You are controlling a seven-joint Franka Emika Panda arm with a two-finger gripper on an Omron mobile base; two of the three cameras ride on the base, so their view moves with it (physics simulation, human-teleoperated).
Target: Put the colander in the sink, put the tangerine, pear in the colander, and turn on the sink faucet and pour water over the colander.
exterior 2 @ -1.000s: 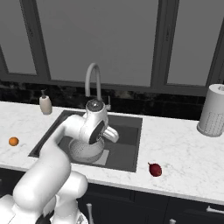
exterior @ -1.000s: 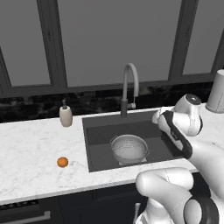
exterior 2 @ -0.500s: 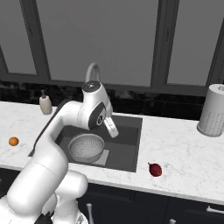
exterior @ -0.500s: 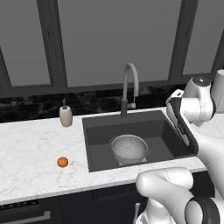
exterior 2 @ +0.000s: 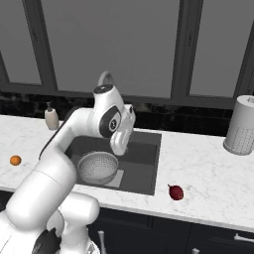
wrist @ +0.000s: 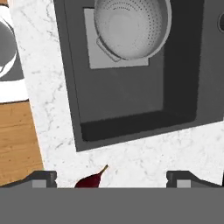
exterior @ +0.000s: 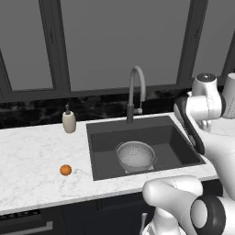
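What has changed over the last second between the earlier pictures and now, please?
The arm has risen out of the sink and swung toward its right side; the open, empty tool now hangs over the sink. Nothing was taken hold of or let go. The colander stays in the sink, the tangerine on the left counter and the pear on the right; the faucet is unchanged.
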